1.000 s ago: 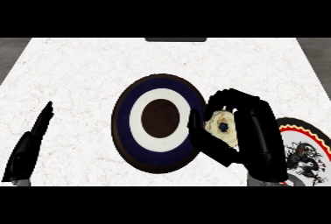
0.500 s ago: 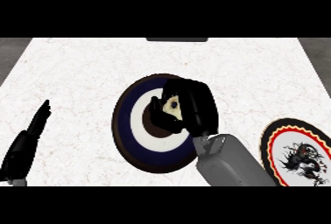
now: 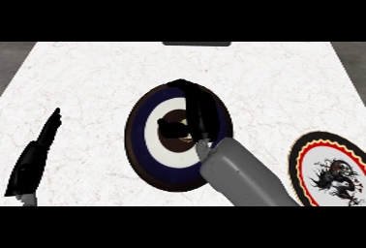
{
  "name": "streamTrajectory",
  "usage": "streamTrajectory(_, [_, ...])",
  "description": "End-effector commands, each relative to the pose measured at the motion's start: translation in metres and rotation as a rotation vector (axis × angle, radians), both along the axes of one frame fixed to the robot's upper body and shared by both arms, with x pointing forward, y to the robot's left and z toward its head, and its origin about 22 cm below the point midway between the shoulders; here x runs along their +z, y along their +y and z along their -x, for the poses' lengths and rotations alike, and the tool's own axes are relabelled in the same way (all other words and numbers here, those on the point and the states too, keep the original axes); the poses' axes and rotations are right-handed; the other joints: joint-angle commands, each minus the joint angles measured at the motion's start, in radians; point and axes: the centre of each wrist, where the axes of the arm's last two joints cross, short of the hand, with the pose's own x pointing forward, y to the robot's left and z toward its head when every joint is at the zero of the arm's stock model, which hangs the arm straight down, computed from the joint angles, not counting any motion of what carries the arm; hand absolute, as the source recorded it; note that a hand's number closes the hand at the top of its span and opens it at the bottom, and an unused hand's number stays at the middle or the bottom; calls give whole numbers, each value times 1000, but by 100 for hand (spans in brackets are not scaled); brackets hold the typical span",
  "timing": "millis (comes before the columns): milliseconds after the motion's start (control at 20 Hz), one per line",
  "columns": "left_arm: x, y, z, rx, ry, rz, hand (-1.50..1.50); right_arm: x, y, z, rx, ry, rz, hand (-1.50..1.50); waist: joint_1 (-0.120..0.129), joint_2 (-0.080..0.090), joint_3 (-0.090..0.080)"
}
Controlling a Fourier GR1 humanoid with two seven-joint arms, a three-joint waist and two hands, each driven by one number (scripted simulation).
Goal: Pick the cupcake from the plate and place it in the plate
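Cupcake (image 3: 187,138) (mostly hidden) under right hand (image 3: 194,111) fingers.

Right hand (image 3: 194,109) outstretched, fingers straight (thumb splayed); left hand (image 3: 36,155) flat.

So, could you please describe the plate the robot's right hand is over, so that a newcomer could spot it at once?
On the white marbled counter, look to the middle, under the right hand. The dark blue plate there carries plain rings: a white band around a dark brown centre. The other plate, at the right edge, has red and black rings around a dark figure instead.
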Motion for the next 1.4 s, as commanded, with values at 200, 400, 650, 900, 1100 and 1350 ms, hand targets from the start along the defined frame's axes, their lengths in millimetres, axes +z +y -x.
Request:
streamTrajectory(200, [-3, 12, 10, 27, 8, 12, 0, 16, -12, -2, -97, -181, -265, -150, -20, -5, 0])
streamTrajectory(400, [7, 20, 11, 13, 9, 6, 0, -5, -37, 1, -261, -206, -366, -150, -23, -4, 1])
streamTrajectory(650, [2, 19, 11, 34, 9, 11, 0, -3, -99, 18, -330, -231, -526, -150, -31, -3, 2])
streamTrajectory(900, [6, 19, 13, 32, 7, 7, 0, -23, -157, 36, -303, -310, -646, -150, -22, -1, 3])
streamTrajectory(1100, [-7, 8, 11, 30, -6, 1, 0, -57, -201, 57, -255, -339, -645, -150, -28, -3, 1])
streamTrajectory(1350, [5, -3, 16, 22, 10, -5, 0, -82, -251, 64, -232, -363, -592, -150, -23, -5, 0])
